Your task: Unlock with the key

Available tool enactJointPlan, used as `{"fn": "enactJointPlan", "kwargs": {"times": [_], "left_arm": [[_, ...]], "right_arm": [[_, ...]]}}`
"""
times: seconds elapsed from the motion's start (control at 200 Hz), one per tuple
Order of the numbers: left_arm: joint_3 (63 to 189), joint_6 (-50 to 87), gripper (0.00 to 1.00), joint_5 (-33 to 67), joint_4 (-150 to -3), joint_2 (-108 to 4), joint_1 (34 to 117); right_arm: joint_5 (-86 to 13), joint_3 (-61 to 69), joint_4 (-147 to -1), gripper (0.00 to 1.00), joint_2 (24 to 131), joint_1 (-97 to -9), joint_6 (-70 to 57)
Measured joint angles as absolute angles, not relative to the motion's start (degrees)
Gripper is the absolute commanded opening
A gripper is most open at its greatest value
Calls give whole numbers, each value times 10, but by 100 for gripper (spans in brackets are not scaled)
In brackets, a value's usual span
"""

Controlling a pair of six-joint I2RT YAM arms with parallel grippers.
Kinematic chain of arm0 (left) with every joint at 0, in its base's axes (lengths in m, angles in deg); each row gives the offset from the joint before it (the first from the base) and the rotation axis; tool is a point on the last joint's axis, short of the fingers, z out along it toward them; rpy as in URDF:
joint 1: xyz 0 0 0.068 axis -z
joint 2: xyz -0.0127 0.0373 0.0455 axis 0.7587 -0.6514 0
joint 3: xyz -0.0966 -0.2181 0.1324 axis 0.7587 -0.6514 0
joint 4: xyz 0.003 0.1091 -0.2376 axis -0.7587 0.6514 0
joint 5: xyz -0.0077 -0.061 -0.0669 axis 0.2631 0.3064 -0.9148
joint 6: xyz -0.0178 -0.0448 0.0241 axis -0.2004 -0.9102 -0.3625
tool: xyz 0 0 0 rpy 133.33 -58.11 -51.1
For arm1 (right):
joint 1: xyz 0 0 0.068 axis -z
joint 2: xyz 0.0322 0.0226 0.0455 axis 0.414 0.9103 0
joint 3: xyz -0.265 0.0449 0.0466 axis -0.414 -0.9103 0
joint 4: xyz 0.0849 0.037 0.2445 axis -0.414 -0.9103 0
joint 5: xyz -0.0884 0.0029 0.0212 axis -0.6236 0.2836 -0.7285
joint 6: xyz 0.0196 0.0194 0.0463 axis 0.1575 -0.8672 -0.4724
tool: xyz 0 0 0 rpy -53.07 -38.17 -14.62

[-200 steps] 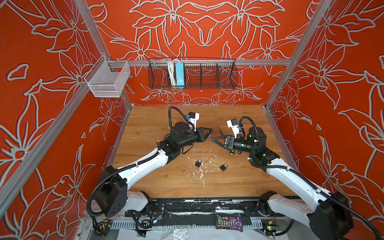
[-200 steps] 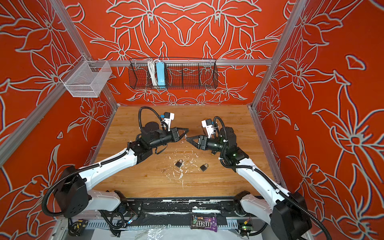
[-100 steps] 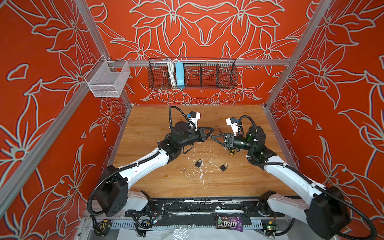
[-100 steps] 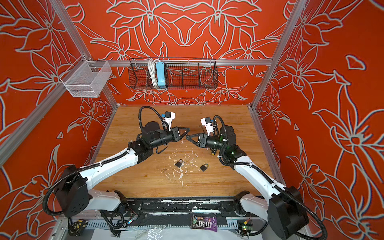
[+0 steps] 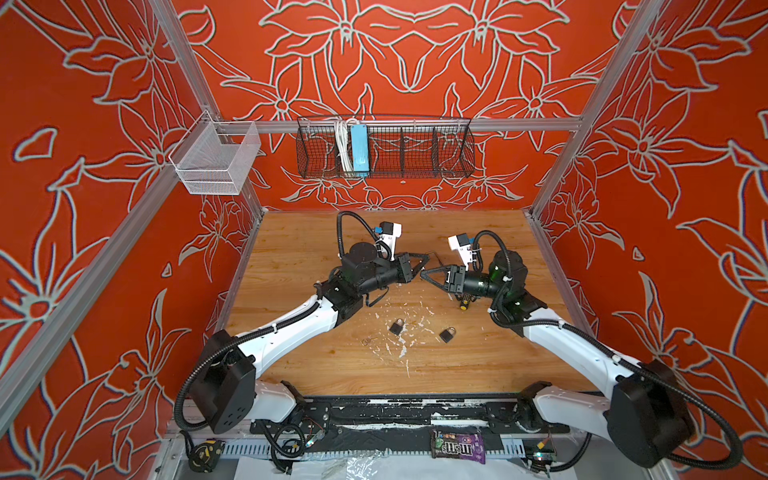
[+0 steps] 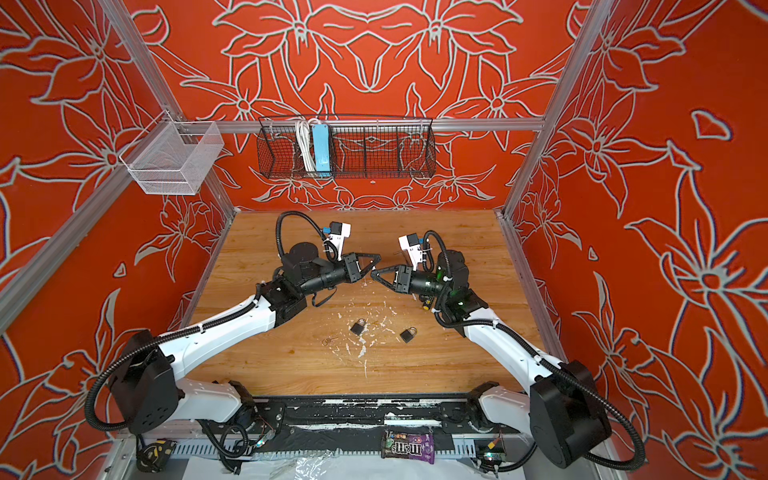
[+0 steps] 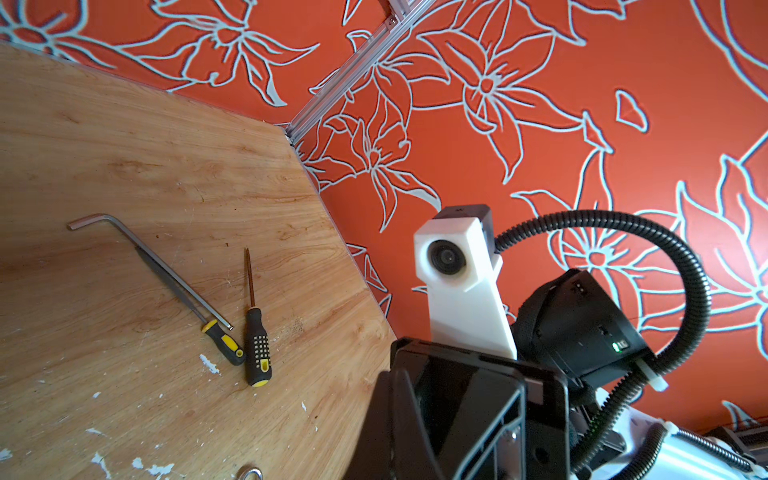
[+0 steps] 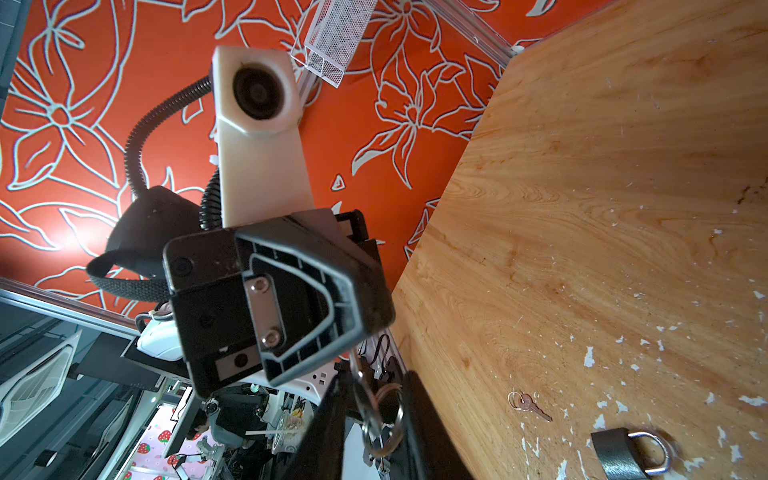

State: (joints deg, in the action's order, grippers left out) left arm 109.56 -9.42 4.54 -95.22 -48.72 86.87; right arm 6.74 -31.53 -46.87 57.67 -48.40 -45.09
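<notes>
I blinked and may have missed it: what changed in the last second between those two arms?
The right gripper edged toward the left gripper and narrowed its jaws around the key dangling there; a gap remains. The left gripper kept its hold and barely shifted. Both padlocks and the spare key stayed put on the table.

We see a light wooden tabletop point(image 5: 291, 249), scuffed and dotted with white flecks point(image 5: 401, 351) around its middle. Among the flecks lie a black padlock point(image 5: 397, 327) and a second padlock point(image 5: 447, 334) near it, with a small ringed key point(image 5: 368, 341) to their left. Farther back on the right we find a hex key point(image 7: 145, 266) alongside a thin screwdriver point(image 7: 222, 343), with a black-handled screwdriver point(image 7: 257, 347) just beside them.
</notes>
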Motion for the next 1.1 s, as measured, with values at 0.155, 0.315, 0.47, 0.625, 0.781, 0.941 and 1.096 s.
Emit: {"fn": "enactJointPlan", "kwargs": {"times": [0.155,0.315,0.47,0.625,0.781,0.941,1.096], "left_arm": [[1096,-91,0,47,-951,-486,869],[1096,-85,0,51,-949,-483,869],[1096,-80,0,55,-945,-482,869],[1100,-76,41,60,-924,-476,869],[1118,-58,61,83,-877,-452,869],[1126,-46,72,114,-808,-410,869],[1141,-46,78,135,-715,-403,876]], "right_arm": [[66,-321,-448,9,577,-484,-462],[66,-322,-440,0,580,-484,-467],[65,-321,-441,0,580,-484,-465],[64,-322,-464,0,573,-481,-450],[55,-322,-522,0,540,-461,-419],[37,-321,-629,0,492,-430,-363],[22,-326,-724,0,453,-394,-322]]}}
